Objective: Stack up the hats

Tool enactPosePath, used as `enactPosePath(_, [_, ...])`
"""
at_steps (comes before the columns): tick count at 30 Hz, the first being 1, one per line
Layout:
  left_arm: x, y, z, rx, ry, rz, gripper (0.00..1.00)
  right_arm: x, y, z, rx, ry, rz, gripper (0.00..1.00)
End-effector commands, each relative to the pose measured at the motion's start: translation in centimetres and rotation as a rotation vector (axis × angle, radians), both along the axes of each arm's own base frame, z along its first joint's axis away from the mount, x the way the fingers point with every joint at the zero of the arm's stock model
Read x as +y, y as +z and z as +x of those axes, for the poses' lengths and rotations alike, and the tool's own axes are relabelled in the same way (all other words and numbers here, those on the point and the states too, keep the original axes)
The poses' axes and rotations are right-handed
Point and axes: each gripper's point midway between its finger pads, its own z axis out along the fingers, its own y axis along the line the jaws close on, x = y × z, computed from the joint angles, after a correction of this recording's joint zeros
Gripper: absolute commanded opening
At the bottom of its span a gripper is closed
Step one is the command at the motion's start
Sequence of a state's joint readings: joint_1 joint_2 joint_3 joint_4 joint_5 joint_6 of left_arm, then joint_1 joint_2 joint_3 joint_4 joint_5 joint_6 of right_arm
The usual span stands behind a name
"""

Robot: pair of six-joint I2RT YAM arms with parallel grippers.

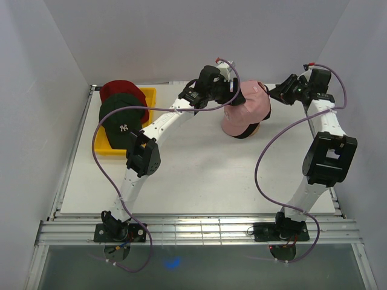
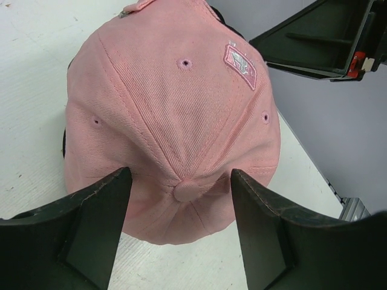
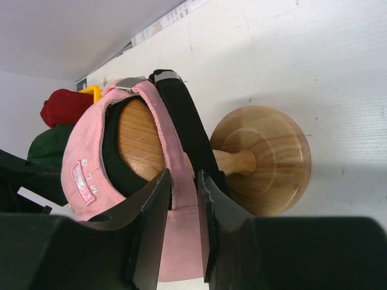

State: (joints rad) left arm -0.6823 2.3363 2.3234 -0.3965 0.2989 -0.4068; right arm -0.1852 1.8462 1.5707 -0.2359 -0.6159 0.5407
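Observation:
The pale pink hat [image 1: 247, 107] [image 2: 175, 103] sits over the head of a wooden stand [image 3: 266, 157], with a black layer under it. My left gripper [image 1: 233, 96] [image 2: 180, 175] hovers open over the crown, one finger on each side of the top button. My right gripper [image 1: 273, 93] [image 3: 184, 175] is at the hat's right side, its jaws narrowed onto the pink rim band [image 3: 181, 181], which fills the gap between them. The dark green hat [image 1: 124, 118] [image 3: 45, 151] with a white logo lies at the far left, and the dark red hat [image 1: 121, 90] [image 3: 63, 106] is just behind it.
A yellow tray [image 1: 150, 96] holds the green and red hats at the table's back left. White walls close in the left, back and right sides. The stand's round base [image 3: 284, 145] rests on the white table [image 1: 199, 175].

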Motion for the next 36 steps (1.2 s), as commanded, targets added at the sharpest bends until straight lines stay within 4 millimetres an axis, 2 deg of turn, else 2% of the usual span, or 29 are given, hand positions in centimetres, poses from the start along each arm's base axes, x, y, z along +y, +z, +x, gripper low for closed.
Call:
enactPosePath(1, [0.4,2.2,0.0,-0.023,0.007,-0.025,0.77,0.6,0.1,-1.4,0.008,0.026,-0.014,0.31])
enactPosePath(5, [0.4,2.2,-0.1,-0.022,0.006,-0.024,0.77,0.7,-0.3,-1.5,0.012,0.031,-0.008,0.31])
enactPosePath(10, [0.4,2.4,0.0,-0.026,0.008,-0.025,0.77,0.8,0.4,-1.3,-0.003,0.030,-0.004,0.31])
enactPosePath(13, [0.5,2.4,0.0,-0.027,0.009,-0.023,0.77,0.7,0.6,-1.2,-0.006,0.027,-0.005,0.24])
enactPosePath(17, [0.6,2.5,0.0,-0.029,0.012,-0.022,0.77,0.6,0.8,-1.0,-0.009,0.024,-0.007,0.09])
enactPosePath(18, [0.5,2.5,-0.1,-0.029,0.010,-0.022,0.77,0.6,0.9,-1.0,-0.009,0.023,-0.008,0.08])
enactPosePath(26, [0.7,2.6,-0.1,-0.033,0.016,-0.017,0.77,-0.8,0.4,-0.8,0.021,-0.030,-0.089,0.08])
enactPosePath(36, [0.9,2.5,0.0,-0.034,0.024,-0.012,0.77,-2.4,-2.1,-0.8,0.096,-0.085,-0.172,0.08])
